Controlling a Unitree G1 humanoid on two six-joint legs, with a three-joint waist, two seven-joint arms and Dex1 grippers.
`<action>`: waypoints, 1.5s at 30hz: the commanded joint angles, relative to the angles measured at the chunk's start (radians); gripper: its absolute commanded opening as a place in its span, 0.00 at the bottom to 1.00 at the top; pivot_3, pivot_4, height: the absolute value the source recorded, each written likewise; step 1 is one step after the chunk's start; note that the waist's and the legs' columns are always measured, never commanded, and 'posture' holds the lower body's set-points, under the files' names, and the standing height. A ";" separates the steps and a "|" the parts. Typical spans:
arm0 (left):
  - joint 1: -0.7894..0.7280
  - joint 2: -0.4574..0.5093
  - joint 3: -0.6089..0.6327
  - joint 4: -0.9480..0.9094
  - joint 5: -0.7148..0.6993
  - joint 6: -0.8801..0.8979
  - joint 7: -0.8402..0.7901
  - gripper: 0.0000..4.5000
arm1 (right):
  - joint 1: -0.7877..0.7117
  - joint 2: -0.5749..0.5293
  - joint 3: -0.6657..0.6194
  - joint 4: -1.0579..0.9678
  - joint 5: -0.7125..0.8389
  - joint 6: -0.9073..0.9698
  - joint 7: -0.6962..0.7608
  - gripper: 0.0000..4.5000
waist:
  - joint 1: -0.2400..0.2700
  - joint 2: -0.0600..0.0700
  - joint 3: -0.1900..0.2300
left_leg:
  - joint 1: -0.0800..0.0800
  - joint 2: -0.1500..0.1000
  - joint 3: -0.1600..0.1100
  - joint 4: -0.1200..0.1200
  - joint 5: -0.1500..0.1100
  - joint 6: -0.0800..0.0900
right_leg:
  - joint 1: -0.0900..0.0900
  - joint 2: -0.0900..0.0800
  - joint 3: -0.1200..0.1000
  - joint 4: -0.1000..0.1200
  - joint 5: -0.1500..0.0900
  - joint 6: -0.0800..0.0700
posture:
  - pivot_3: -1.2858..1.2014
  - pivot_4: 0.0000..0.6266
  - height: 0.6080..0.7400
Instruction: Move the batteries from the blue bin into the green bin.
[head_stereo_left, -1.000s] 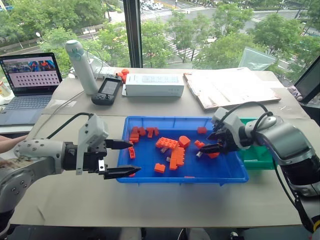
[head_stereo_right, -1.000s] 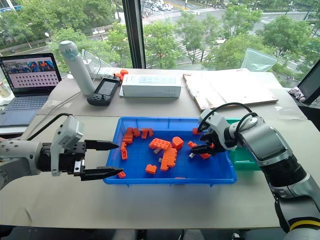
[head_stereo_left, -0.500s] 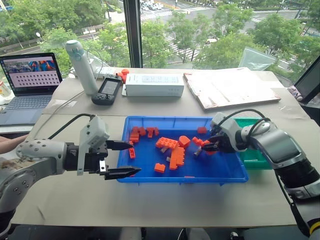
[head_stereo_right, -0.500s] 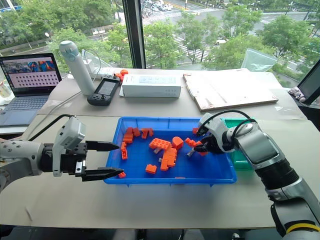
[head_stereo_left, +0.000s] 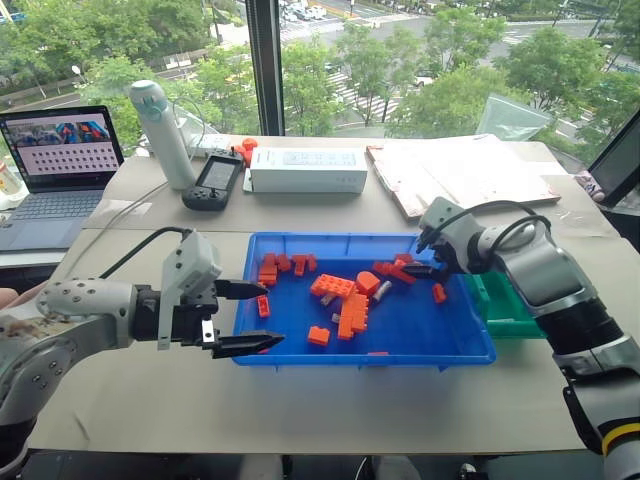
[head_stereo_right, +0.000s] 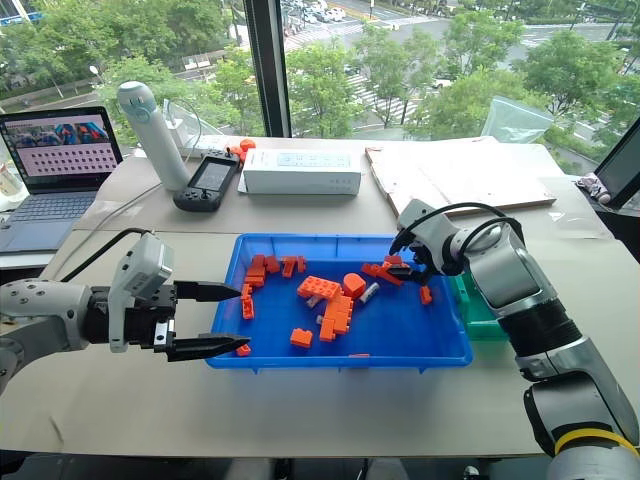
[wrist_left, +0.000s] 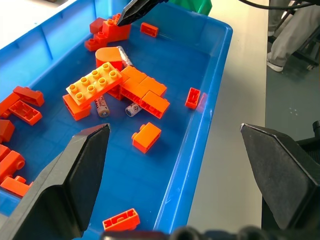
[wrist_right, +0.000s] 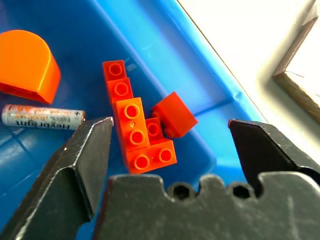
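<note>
The blue bin (head_stereo_left: 360, 357) lies mid-table, littered with orange bricks (head_stereo_left: 345, 305). One grey battery (head_stereo_left: 382, 290) rests beside a rounded orange brick; two more batteries (wrist_left: 101, 106) (wrist_left: 132, 109) lie against the brick pile. My right gripper (head_stereo_left: 424, 268) hovers open over the bin's far right corner, above a small cluster of orange bricks (wrist_right: 137, 135), with nothing between its fingers. A battery (wrist_right: 42, 117) lies just outside one finger. The green bin (head_stereo_left: 505, 300) sits against the blue bin's right side. Open and holding nothing, my left gripper (head_stereo_left: 272, 315) hangs at the bin's left rim.
Behind the blue bin are a white box (head_stereo_left: 308, 170), a black handheld device (head_stereo_left: 215, 182), a white bottle (head_stereo_left: 165, 135), a laptop (head_stereo_left: 60, 160) and a flat white board. Bare tabletop runs along the front edge.
My right gripper pinched shut among the bricks at the bin's right, then moved toward the far corner and opened. Bricks there shifted and a battery now lies loose. The left arm stayed still.
</note>
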 joint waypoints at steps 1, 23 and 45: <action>-0.015 0.001 0.015 -0.007 -0.005 -0.019 -0.006 1.00 | 0.001 -0.007 -0.060 -0.126 0.088 0.081 0.078 0.93 | 0.000 0.000 0.000 | 0.000 0.000 0.000 0.000 0.000 0.000 | 0.000 0.000 0.000 0.000 0.000 0.000 | 0.52 0.24 0.99; -0.024 0.018 0.026 -0.006 -0.017 -0.002 -0.014 1.00 | 0.037 0.150 0.032 -0.021 0.062 0.133 0.000 0.93 | 0.000 0.000 0.000 | 0.000 0.000 -0.001 0.001 0.001 0.000 | 0.000 0.000 0.000 0.002 0.000 0.000 | 0.52 0.24 0.99; -0.053 -0.008 -0.023 0.015 0.000 -0.023 -0.027 1.00 | 0.027 -0.081 -0.145 -0.177 0.133 0.232 0.108 0.55 | 0.008 0.000 0.000 | 0.000 0.000 -0.001 0.000 0.001 0.000 | 0.000 0.000 0.000 0.002 0.000 -0.001 | 0.52 0.24 0.99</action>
